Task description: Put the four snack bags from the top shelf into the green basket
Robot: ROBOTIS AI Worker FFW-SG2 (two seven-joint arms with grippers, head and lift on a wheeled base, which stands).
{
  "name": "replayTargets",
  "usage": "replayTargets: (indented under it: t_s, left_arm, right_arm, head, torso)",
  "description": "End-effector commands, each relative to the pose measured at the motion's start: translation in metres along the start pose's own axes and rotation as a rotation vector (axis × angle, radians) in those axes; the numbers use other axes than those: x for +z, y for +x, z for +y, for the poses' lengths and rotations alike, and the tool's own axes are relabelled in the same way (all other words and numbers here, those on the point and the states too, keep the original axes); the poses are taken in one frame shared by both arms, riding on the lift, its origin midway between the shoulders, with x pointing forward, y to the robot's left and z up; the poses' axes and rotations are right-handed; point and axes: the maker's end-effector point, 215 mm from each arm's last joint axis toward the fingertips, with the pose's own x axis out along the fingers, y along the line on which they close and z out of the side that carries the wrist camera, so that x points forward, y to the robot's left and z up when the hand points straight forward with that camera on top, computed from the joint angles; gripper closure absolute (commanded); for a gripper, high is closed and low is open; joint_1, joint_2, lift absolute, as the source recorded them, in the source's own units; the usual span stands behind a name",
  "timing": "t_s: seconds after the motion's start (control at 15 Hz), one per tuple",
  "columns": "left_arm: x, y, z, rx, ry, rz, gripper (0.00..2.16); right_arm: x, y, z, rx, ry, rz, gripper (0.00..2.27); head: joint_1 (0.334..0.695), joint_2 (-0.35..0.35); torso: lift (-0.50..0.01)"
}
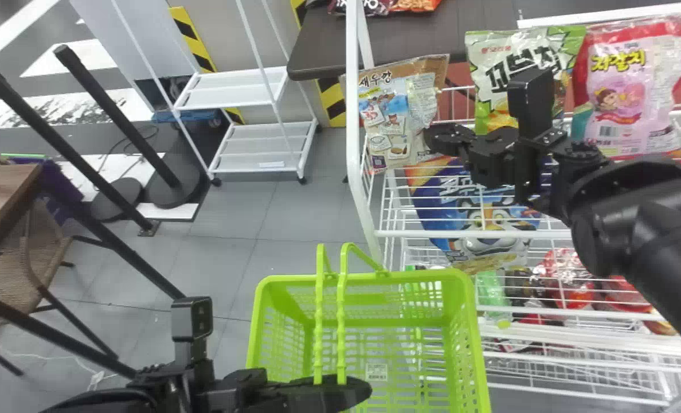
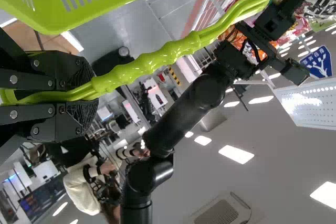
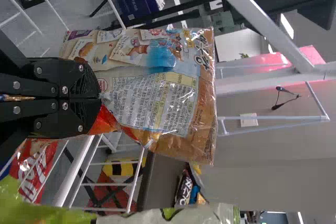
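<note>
We see the brown bag at the left end of the top shelf, its long axis upright, top leaning slightly left, printed face toward our head camera. Our right gripper has its fingers closed together, pinching the bag by its right side. The bag looks glossy and creased, tan with a blue patch. Our left gripper is clamped round the handles of the green basket.

Green basket open above, beside its handles; white post bars the shelf's left side.
</note>
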Motion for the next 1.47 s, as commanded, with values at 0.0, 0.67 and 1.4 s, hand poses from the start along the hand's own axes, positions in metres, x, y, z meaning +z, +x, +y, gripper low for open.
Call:
replayTargets:
  t_s: [0.0, 0.67, 1.4]
  left_arm:
    - [0.005, -0.007, -0.002, 0.003, 0.008, -0.012, 2.15]
    - [0.028, -0.010, 0.003, 0.004, 0.034, -0.018, 2.15]
    - [0.027, -0.008, 0.001, 0.001, 0.022, -0.019, 2.15]
  right_arm:
    - [-0.011, -0.023, 0.004, -0.052, -0.030, 0.048, 2.25]
    - [0.009, -0.184, 0.058, -0.185, 0.167, 0.030, 2.25]
    - [-0.094, -0.228, 0.215, 0.089, 0.376, 0.454, 2.25]
  head:
    - [0.695, 0.325]
    - [0.695, 0.296]
    - [0.695, 0.350]
  torso:
    - [0.000]
    - [0.000]
    - [0.000]
